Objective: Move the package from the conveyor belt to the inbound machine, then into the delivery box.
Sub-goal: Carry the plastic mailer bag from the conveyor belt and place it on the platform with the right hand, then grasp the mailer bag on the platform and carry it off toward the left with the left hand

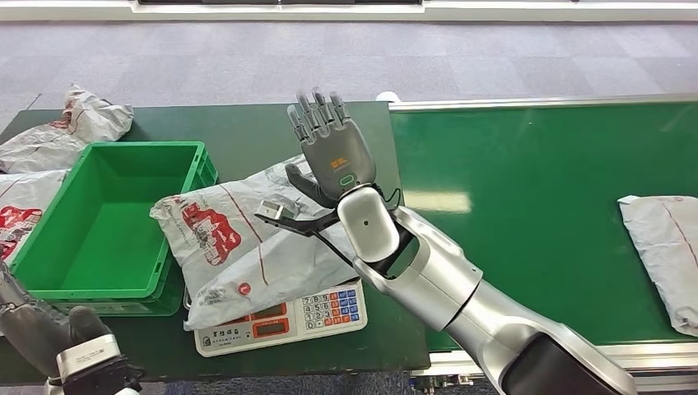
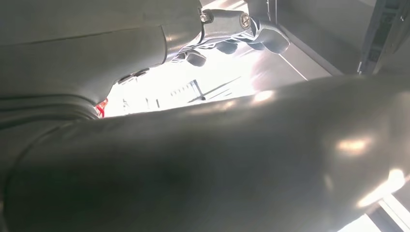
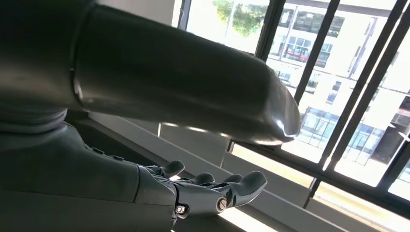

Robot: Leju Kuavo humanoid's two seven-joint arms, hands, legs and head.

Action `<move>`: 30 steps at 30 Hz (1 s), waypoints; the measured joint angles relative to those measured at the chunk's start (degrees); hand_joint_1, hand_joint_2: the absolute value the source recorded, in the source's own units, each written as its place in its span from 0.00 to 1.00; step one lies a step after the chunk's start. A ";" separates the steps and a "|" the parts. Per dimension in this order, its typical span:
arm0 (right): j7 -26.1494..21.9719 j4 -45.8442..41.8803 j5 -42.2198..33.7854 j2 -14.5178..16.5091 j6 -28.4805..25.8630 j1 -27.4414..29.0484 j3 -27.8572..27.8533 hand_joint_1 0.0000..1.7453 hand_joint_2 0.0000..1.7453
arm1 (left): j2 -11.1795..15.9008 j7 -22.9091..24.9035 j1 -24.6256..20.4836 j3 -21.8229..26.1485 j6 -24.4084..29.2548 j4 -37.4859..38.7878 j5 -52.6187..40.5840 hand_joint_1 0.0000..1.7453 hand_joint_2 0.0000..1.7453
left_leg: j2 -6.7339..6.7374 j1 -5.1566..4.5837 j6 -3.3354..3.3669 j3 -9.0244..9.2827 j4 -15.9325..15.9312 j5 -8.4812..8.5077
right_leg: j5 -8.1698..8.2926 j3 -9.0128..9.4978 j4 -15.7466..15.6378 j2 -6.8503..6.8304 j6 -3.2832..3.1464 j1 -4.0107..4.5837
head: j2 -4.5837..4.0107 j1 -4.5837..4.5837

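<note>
At the far left of the dark counter (image 1: 247, 136), grey mailer bags (image 1: 49, 136) lie beside and behind the green delivery box (image 1: 177, 226), which looks empty inside. At the near left corner the left hand (image 1: 86, 354) is held up by the counter's edge; its wrist view is too close and dark to read, so I cannot tell whether its fingers are spread or curled.

Just right of the box, the package (image 1: 239, 247), a grey mailer with red print, lies across the inbound machine (image 1: 284, 322), a small scale with a keypad and display at its near edge. The package's left end overlaps the box's right rim. So the first leg looks done: the package is off the conveyor belt (image 1: 527, 206) and on the machine. What is left, by my judgement, is lifting it again and dropping it into the box to its left.

Above the package's far right part, the right hand (image 1: 329, 144) is raised with its palm turned down and away, fingers straight and apart, pointing to the far side. It holds nothing; it seems to hover clear of the package rather than press on it. In its wrist view the fingers (image 3: 227, 188) also lie extended and bare. The silver forearm runs back toward the near right.

At the far right, a second grey package (image 1: 663, 251) waits on the belt.
</note>
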 joint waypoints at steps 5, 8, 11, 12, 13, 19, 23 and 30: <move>-0.41 -4.48 0.96 -1.82 -3.51 2.31 -2.02 0.00 0.00 | 0.52 1.79 0.31 0.04 -1.95 -0.59 -3.89 0.00 0.25 | -0.03 0.00 -0.02 0.03 0.01 0.01 | 0.00 0.00 -0.01 -0.02 0.00 0.01 | 0.00 -0.02; -3.78 -10.60 -1.70 -5.12 -8.27 6.94 -4.65 0.00 0.00 | 1.84 4.59 0.24 0.14 -4.07 -0.99 -8.88 0.00 0.75 | -0.10 0.00 -0.01 0.03 0.01 0.00 | 0.00 0.04 -0.03 -0.09 0.00 0.01 | 0.00 0.00; -8.16 -16.54 -6.98 -8.70 -13.74 13.04 -7.07 0.00 0.00 | 3.14 5.77 -0.18 0.29 -4.62 -1.01 -11.23 0.00 0.25 | -0.09 -0.02 0.02 0.01 0.01 -0.02 | -0.01 0.02 -0.04 -0.12 0.00 -0.01 | 0.00 -0.01; -9.52 -18.28 -9.10 -9.68 -14.70 14.94 -7.75 0.00 0.00 | 3.56 5.97 -0.33 0.31 -4.85 -0.95 -11.27 0.00 0.50 | -0.07 -0.03 0.03 0.01 0.01 -0.04 | -0.01 0.01 -0.05 -0.11 0.00 -0.01 | 0.00 0.00; -10.70 -19.95 -11.17 -10.56 -15.19 16.71 -8.40 0.00 0.00 | 4.01 6.09 -0.48 0.31 -5.22 -0.85 -10.83 0.00 0.75 | -0.07 -0.03 0.04 0.01 0.01 -0.04 | -0.01 0.00 -0.06 -0.10 0.00 -0.01 | 0.00 0.00; -12.25 -30.42 -15.50 -15.32 -17.68 26.45 -13.54 0.00 0.00 | 6.95 9.91 -2.31 0.02 -11.89 0.55 -15.63 0.00 1.00 | -0.09 -0.05 0.05 -0.02 0.02 -0.04 | -0.01 -0.04 -0.09 -0.13 0.00 -0.01 | 0.00 -0.01; -12.30 -37.40 -14.91 -18.77 -17.43 32.43 -18.27 0.00 1.00 | 12.46 16.58 -8.00 -3.50 -30.95 5.51 -23.34 0.00 1.00 | -0.18 -0.07 0.00 -0.03 0.02 0.02 | 0.03 -0.05 -0.09 -0.27 0.01 0.00 | 0.00 0.00; -15.35 -42.82 -21.40 -25.97 -19.37 41.29 -24.14 0.00 1.00 | 28.38 15.83 -26.27 -10.81 -54.75 19.95 -9.32 0.00 1.00 | -0.07 -0.04 -0.14 -0.13 0.03 0.23 | 0.25 -0.21 0.03 -0.14 -0.12 0.04 | 0.00 -0.01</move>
